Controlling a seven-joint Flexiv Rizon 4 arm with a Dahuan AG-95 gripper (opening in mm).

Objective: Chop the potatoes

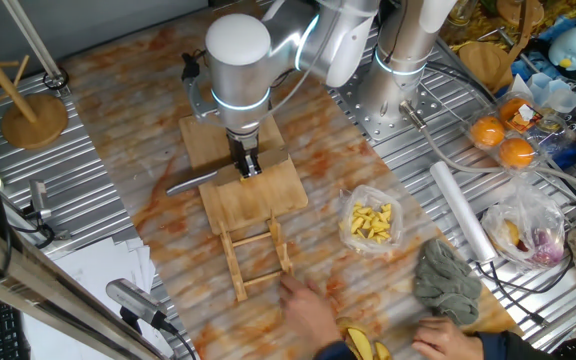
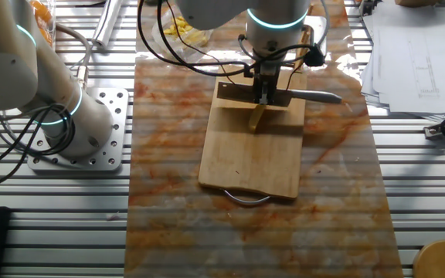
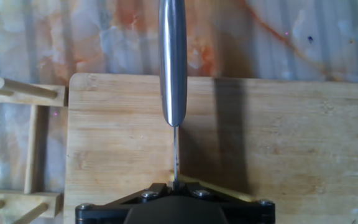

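Progress, other fixed view, left to right:
- Cutting board point(image 2: 238, 166) flat on the patterned mat; left part bare, no cut bits visible anywhere on it
- Potato wedge point(image 2: 257, 117) lying at the far end of the board, directly under the gripper point(image 2: 265, 91), apparently in one piece
- Gripper clamped tight on the knife point(image 2: 313, 96); blade running out to the left, level, at or just above the wedge; contact not resolvable
- Hand view: blade edge-on near the fingers, nothing sliced beside it
- Judged: chopping barely begun, if at all; whole wedge left to cut into pieces

Edges and room, one fixed view, left to right:
- Wooden stand point(image 1: 33, 117) far left, well apart from the work
- Knife handle overhanging the left edge of the board, above mat only
- Wedge hidden behind the gripper here; board free toward the camera for stepping cuts along
- Wooden rack point(image 1: 257, 257) butting the near edge of the board
- Person's hand point(image 1: 310, 310) just beside the rack's near end; worth caution for any sweep that way
- Bag of yellow pieces point(image 1: 371, 222) right of the board, near but apart
- Grey cloth point(image 1: 446, 281) and oranges point(image 1: 503, 140) farther right, clear of the blade's path
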